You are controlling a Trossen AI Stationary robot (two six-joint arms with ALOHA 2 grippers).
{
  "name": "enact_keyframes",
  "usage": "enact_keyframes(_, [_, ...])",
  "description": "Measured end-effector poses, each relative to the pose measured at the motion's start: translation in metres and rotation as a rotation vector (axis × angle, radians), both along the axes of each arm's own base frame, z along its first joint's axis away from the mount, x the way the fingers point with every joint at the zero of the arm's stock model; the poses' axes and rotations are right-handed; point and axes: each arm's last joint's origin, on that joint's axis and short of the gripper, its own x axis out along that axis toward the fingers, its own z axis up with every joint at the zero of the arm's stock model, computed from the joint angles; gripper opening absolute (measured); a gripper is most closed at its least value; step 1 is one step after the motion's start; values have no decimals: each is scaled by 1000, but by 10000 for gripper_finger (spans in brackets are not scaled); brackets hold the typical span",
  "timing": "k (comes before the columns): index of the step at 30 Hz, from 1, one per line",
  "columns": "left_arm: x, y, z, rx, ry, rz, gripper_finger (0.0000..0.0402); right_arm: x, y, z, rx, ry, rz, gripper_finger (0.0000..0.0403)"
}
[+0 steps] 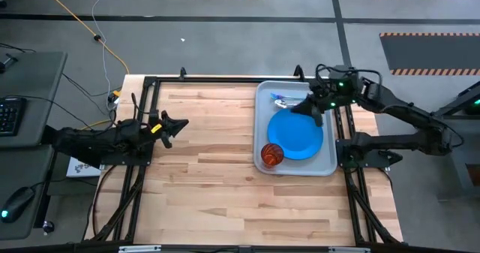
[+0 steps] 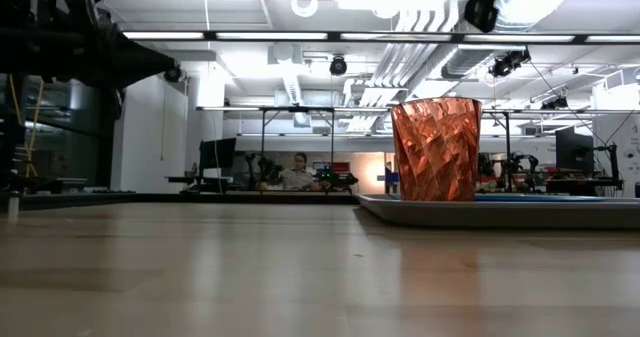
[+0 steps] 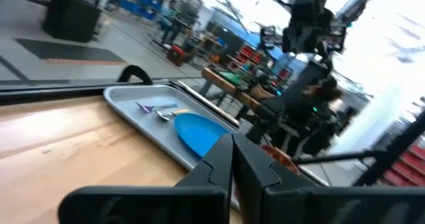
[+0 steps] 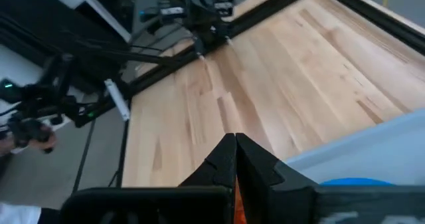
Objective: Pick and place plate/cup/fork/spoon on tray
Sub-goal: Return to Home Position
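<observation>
Plate (image 1: 296, 137), cup (image 1: 271, 155), fork (image 3: 156, 107) and spoon (image 3: 164, 115) lie on tray (image 1: 331, 165); right gripper (image 1: 316, 112), fingers pressed together and empty, hangs over its far end, so rise clear before retracting; left gripper (image 1: 178, 124), likewise closed, waits across the surface (image 1: 217, 155).

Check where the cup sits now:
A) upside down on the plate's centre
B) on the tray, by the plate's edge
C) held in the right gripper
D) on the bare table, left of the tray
B: the high view shows the cup standing upright inside the tray, in a corner by the edge of the plate.
</observation>
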Motion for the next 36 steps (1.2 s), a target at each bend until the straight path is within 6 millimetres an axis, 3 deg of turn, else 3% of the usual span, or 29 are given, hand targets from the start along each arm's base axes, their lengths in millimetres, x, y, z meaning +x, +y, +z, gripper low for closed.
enact_keyframes(6, [0,-1,0,54,21,-19,0,-38,20,-22,27,-121,45,0])
enact_keyframes(10, [0,-1,0,55,21,-19,0,-65,33,-51,72,-226,11,0])
enact_keyframes(15, [0,-1,0,55,22,-20,0,-88,43,-72,92,-353,-95,0])
enact_keyframes(19, [0,-1,0,55,22,-20,0,-92,48,-85,104,-392,-128,0])
enact_keyframes(29, [0,-1,0,56,22,-20,0,-74,65,-134,46,-481,-83,0])
enact_keyframes(36, [0,-1,0,56,22,-21,0,-81,65,-149,-7,-547,-115,0])
